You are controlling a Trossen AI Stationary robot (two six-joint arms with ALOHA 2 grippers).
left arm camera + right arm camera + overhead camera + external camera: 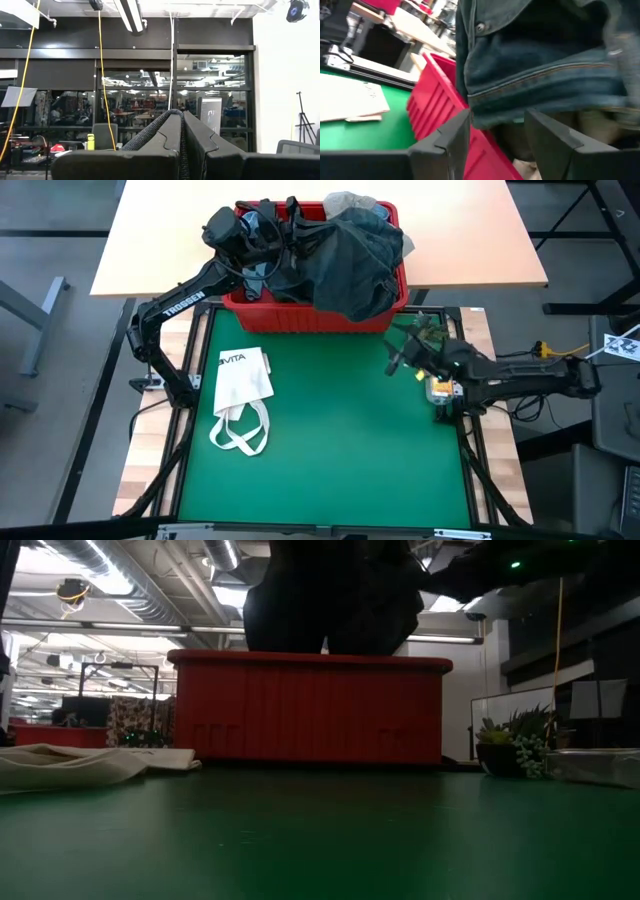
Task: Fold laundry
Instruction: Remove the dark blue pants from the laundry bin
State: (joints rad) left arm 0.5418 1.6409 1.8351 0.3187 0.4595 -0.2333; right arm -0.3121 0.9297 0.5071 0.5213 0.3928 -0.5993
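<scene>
Right gripper (pixel 495 132), fingers spread, sits just under jeans (pixel 545 65) overhanging the bin (pixel 440 100).

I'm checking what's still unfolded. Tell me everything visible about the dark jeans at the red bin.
The dark jeans are denim with light stitched seams and a metal button, seen close in the right wrist view. They hang crumpled and unfolded, held up over the right side of the red bin. The right gripper is open just before them.

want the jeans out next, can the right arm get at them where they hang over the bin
Probably yes. The right gripper is open, right in front of the jeans held up over the red bin, with nothing between them. The left gripper is shut above the bin's far side.
</scene>
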